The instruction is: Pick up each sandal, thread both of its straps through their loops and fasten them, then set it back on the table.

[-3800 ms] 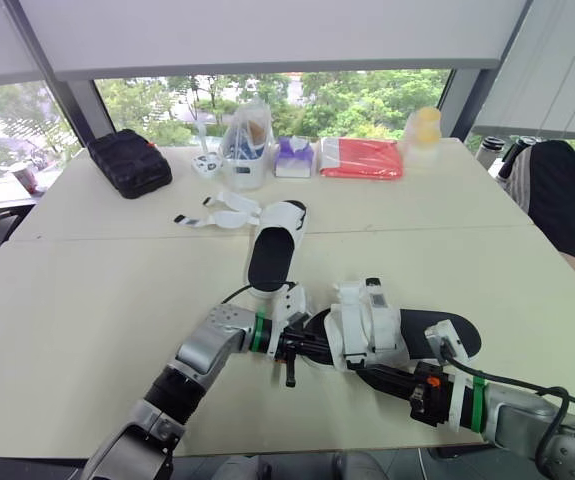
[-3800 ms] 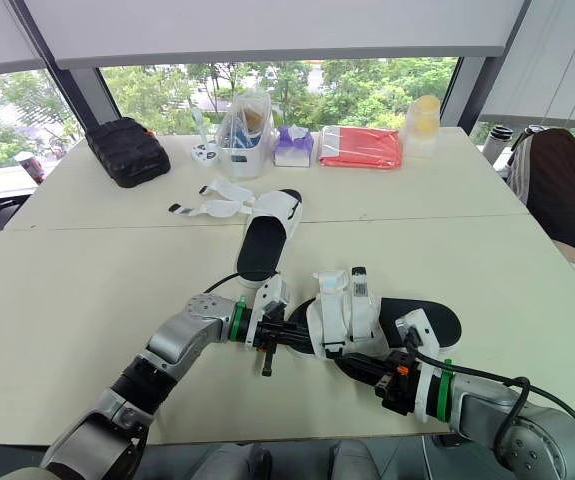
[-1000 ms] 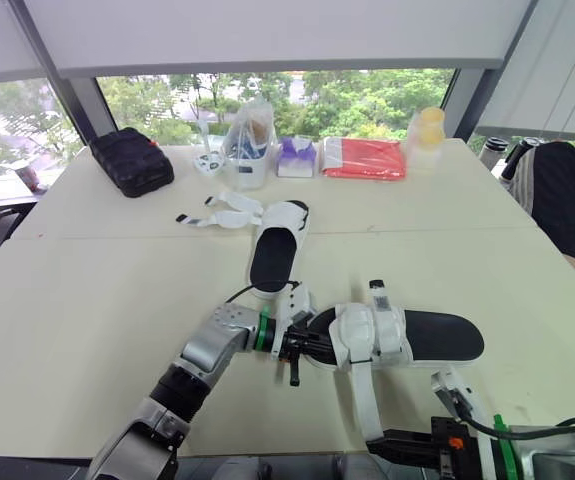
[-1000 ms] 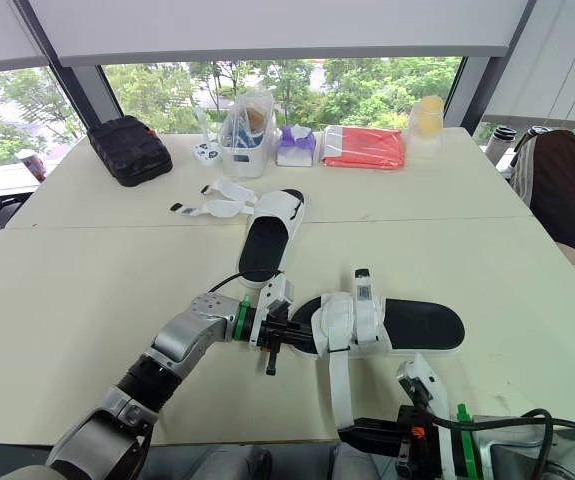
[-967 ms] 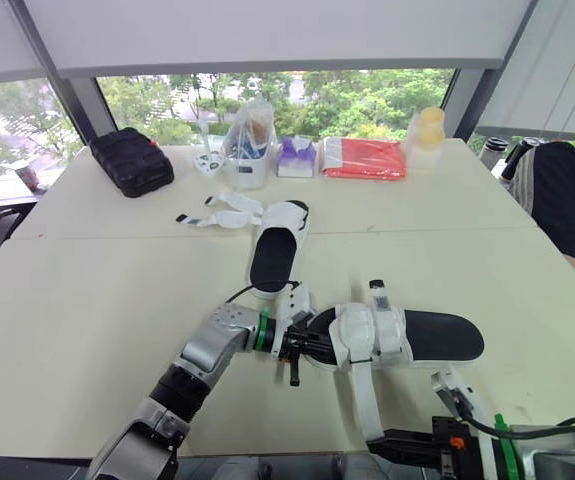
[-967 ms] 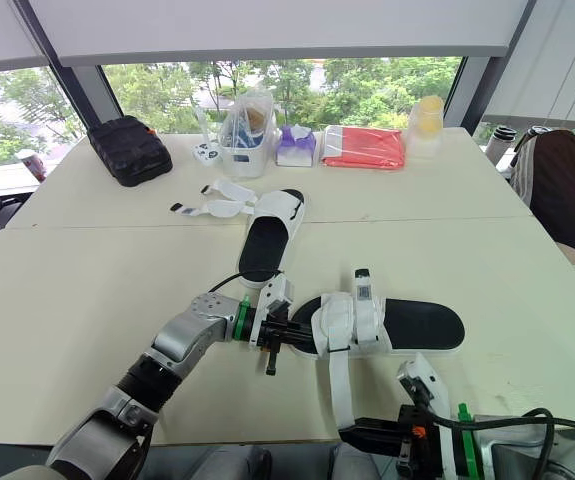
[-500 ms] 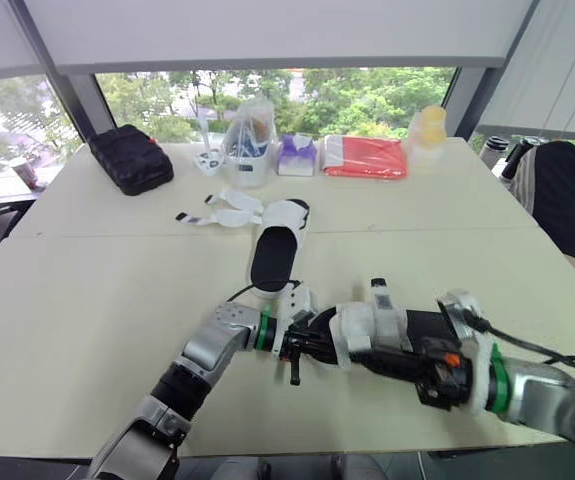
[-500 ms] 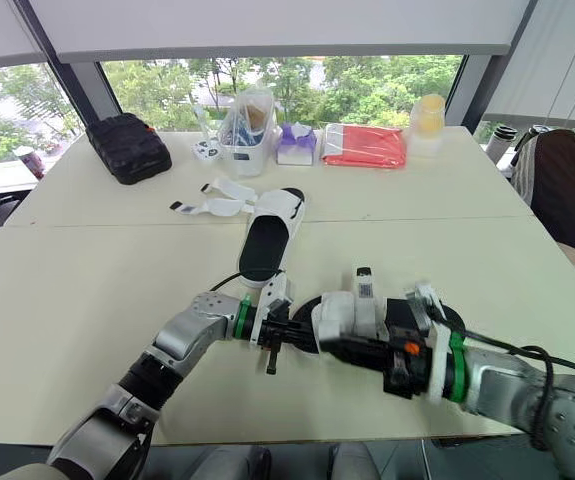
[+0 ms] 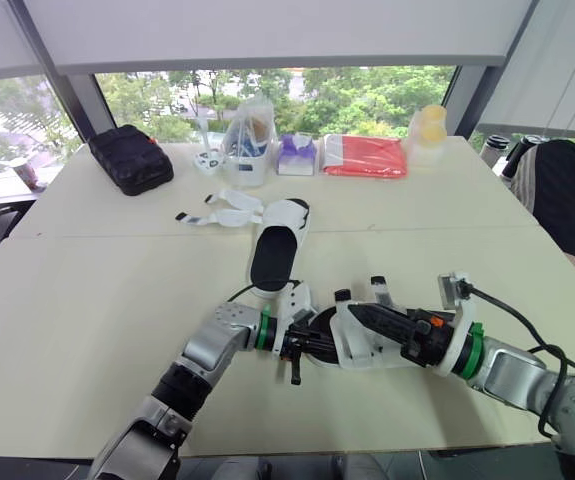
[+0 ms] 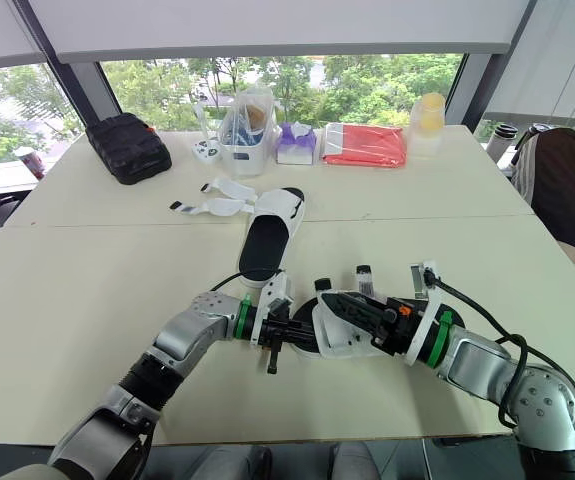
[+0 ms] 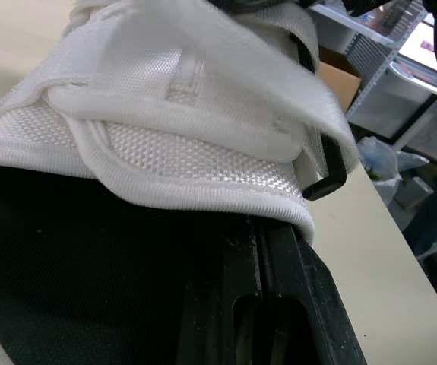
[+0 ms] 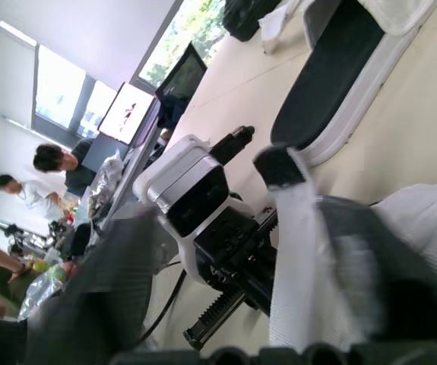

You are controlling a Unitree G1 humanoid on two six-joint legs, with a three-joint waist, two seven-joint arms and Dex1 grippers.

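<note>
Left eye view is showing the pale table (image 9: 87, 300) carrying everything, and a person (image 9: 565, 195) in dark clothing is sitting at its edge, well to the right of the near sandal (image 9: 355, 348). This near sandal is lying flat on the table, with its toe pointing to the robot's left. The second sandal (image 9: 275, 255) is lying just behind that toe, apart from it, and its loose straps (image 9: 217, 213) are spreading away to the left. A black bag (image 9: 130, 160) is resting far behind the near sandal, to the left.

The left gripper (image 9: 309, 341) is meeting the near sandal at the toe. The right gripper (image 9: 359, 314) is reaching over its white upper from the heel side; whether it is gripping anything I cannot tell.

Left wrist view is giving what the head views are hiding: the black fingers (image 11: 309, 300) are pressing together on the toe edge of the black footbed, just under the white mesh strap (image 11: 165, 144). Right wrist view is adding one strap end (image 12: 292, 228) with a black tip, standing up from the near sandal, and people (image 12: 39, 163) beside a monitor (image 12: 127, 114) far beyond it.
</note>
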